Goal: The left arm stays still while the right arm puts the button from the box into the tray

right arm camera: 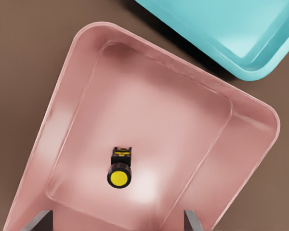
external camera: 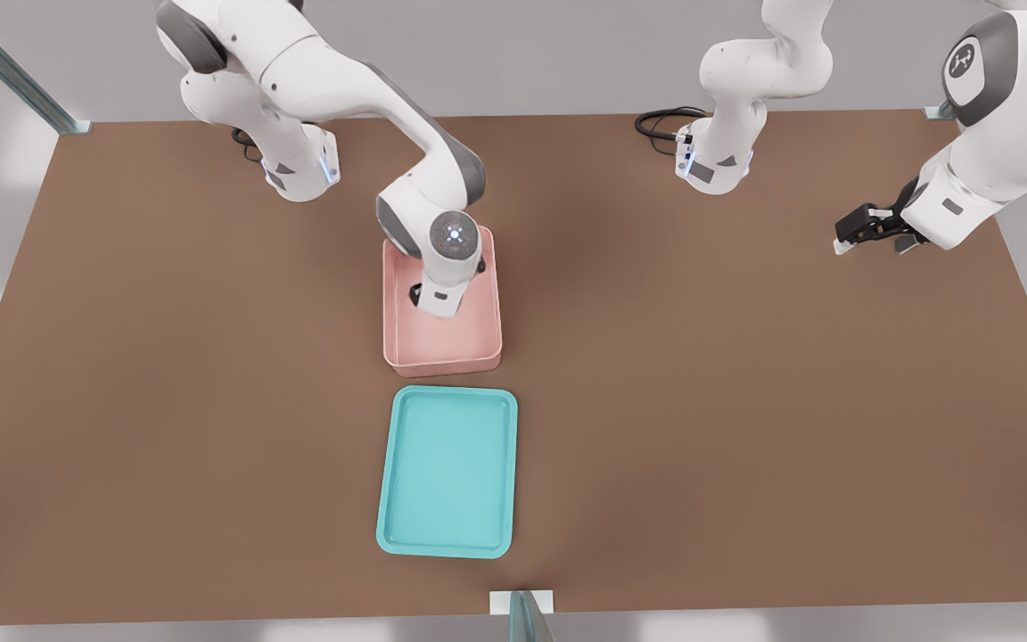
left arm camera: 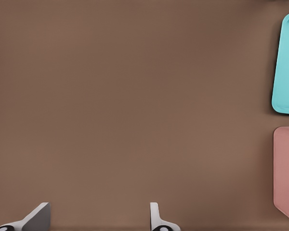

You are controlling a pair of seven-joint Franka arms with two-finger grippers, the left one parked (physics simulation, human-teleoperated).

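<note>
the right wrist view looks straight down into the pink box (right arm camera: 149, 139), and the two finger tips (right arm camera: 38, 222) of the gripper (right arm camera: 116, 222) show wide apart at the edge of the picture. the gripper is spread wide and holds nothing. the button (right arm camera: 119, 168) stands upright on the floor of the box, between the two tips and a little way off from them, and its yellow cap points toward the gripper. it sits near one end wall but does not touch a wall.

i think the step now is to go down and grab the button. to do it well, the gripper should move over the button first, so the button is right in the middle of the gap. then it should go straight down and squeeze the black body, not the round cap, since the cap could slip out. the near wall is close, so the fingers need care not to bump it.

in the front view, the turquoise tray (external camera: 447, 473) lies closest to the camera with nothing in it. just behind it, not touching, is the box with the right arm (external camera: 442, 241) reaching down into it. both sit on a flat brown table (external camera: 745, 401). beyond the table is a pale grey wall (external camera: 567, 53), with metal posts (external camera: 14, 71) at the corners.
</note>
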